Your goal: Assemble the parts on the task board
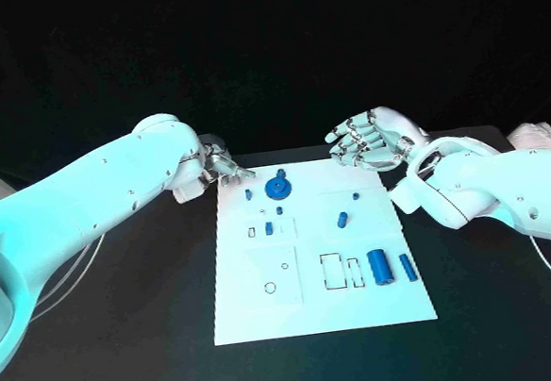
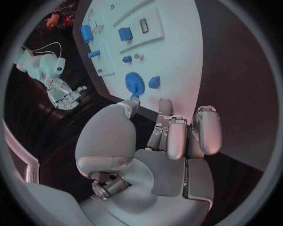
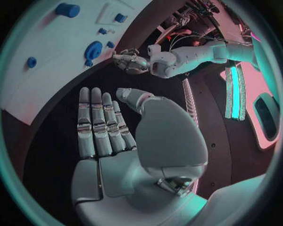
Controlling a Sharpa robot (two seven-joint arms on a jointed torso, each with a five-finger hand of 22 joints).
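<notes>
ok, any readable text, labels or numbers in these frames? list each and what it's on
None readable.
Task board: printed outlines by the blue parts, no legible words or numbers.
Left hand and right hand: no markings to read.
Objects at the table's edge in the right wrist view: too blurred to tell whether they carry text.

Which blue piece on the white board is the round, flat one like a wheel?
The blue disc at the task board's far end, nearest the left hand. The other blue pieces are small blocks or cylinders.
</notes>
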